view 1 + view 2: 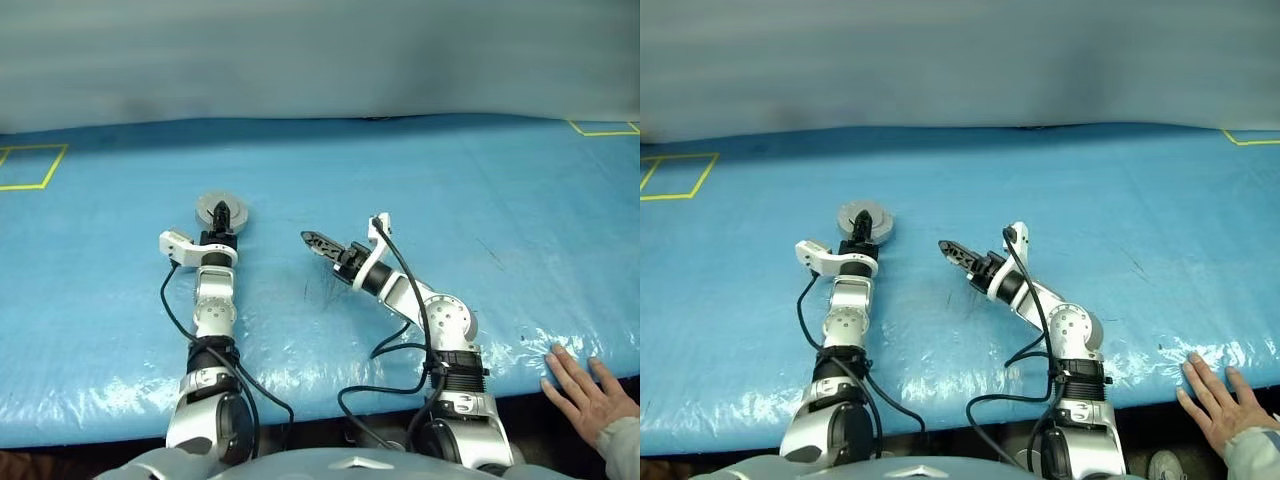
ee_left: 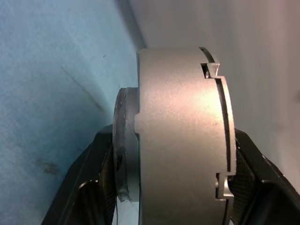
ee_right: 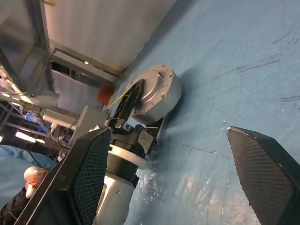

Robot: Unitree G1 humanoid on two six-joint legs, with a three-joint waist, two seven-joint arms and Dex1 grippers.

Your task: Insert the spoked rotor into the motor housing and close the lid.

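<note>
My left gripper [image 1: 223, 214], left of centre, clamps the closed motor housing [image 1: 210, 208]; my right gripper [image 1: 318, 243], mid-frame, gapes wide, empty.

Even, cool light over my blue table cover [image 1: 420, 180].
Glare shines along its near edge; my left wrist view blurs close up.

**Left clamped, right spread**

Left arm stretched straight forward, left gripper [image 1: 222, 213] level, its black fingers [image 2: 93, 178] pressed on either side of the motor housing [image 2: 183, 136]. Right arm bent at the elbow, forearm angled forward and leftward, right gripper [image 1: 318, 243] hanging free with fingers [image 3: 265, 173] spread wide, holding nothing.
</note>
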